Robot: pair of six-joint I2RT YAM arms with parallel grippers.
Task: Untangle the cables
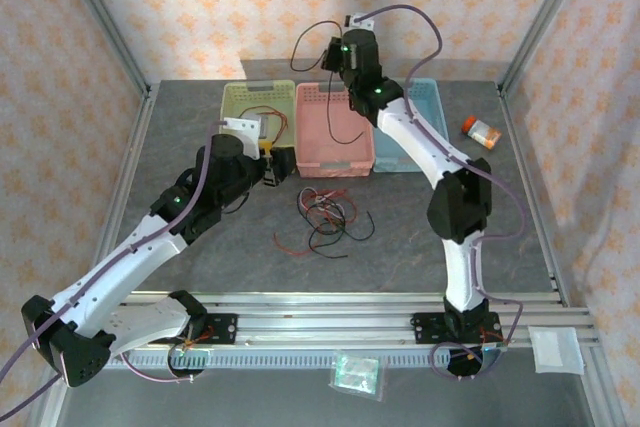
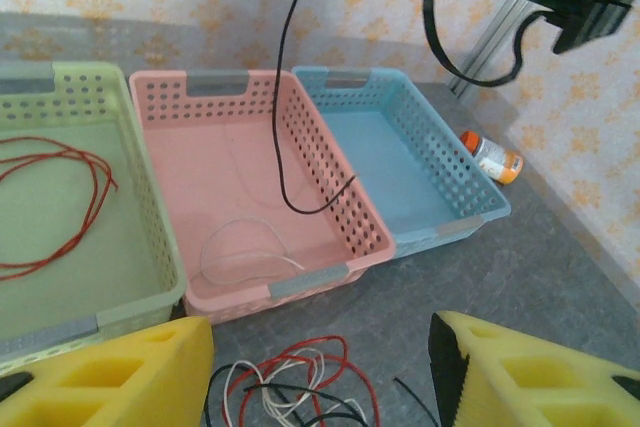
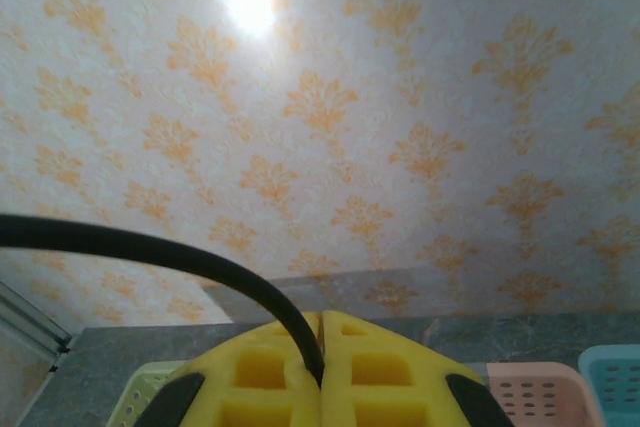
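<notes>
Top external, where the work lies: the loose tangle (image 1: 325,215) of red, black and white cables sits on the table (image 1: 430,247), just in front of the pink basket (image 1: 335,173).
Tangle up close: in the left wrist view the strands (image 2: 295,387) loop over one another, with the red loop outermost.
Black cable: one strand (image 2: 290,77) hangs from above, and its lower end curls above the pink basket's floor.
Sorted already: a red cable (image 2: 60,197) lies coiled in the green basket (image 2: 150,177), and a white cable (image 2: 245,252) lies in the pink basket.
Handling, as I judge it: light, limp and thin. The strands are likely to snag at crossings and to slide through the pads unless pinched squarely.
Where to take hold: a free end or an outer loop that stands clear of the others, not the knotted middle.
Right gripper (image 1: 335,52): raised over the pink basket, its yellow pads pressed together on the black cable (image 3: 320,347).
Left gripper: high near the tangle (image 2: 320,367), jaws spread wide with nothing between them.
</notes>
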